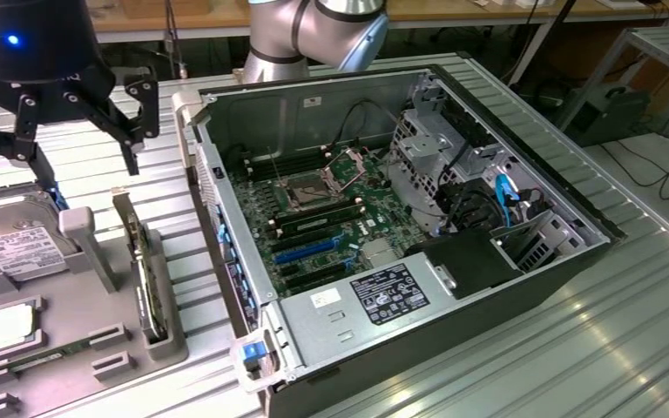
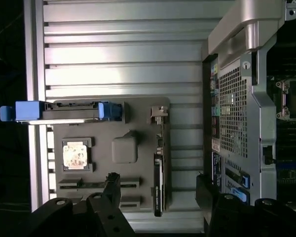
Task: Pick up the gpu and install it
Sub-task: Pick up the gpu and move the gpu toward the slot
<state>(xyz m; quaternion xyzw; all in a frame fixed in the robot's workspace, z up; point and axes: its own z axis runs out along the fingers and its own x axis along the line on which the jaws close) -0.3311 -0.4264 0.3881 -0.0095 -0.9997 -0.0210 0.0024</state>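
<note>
One grey holder (image 1: pixel 88 251) sits near, at the exterior view's left, with the gpu (image 1: pixel 145 277) standing on edge in its right-hand slot, near the open computer case (image 1: pixel 311 117). Above the holder, the gripper (image 1: pixel 88 170) hangs empty with its fingers spread wide, clear of the gpu.

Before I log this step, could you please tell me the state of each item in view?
claw: open, empty, above the tray.
gpu: standing on edge in its tray slot, ungripped.
computer case: side open, motherboard exposed.
hard drive: seated in tray.
</note>
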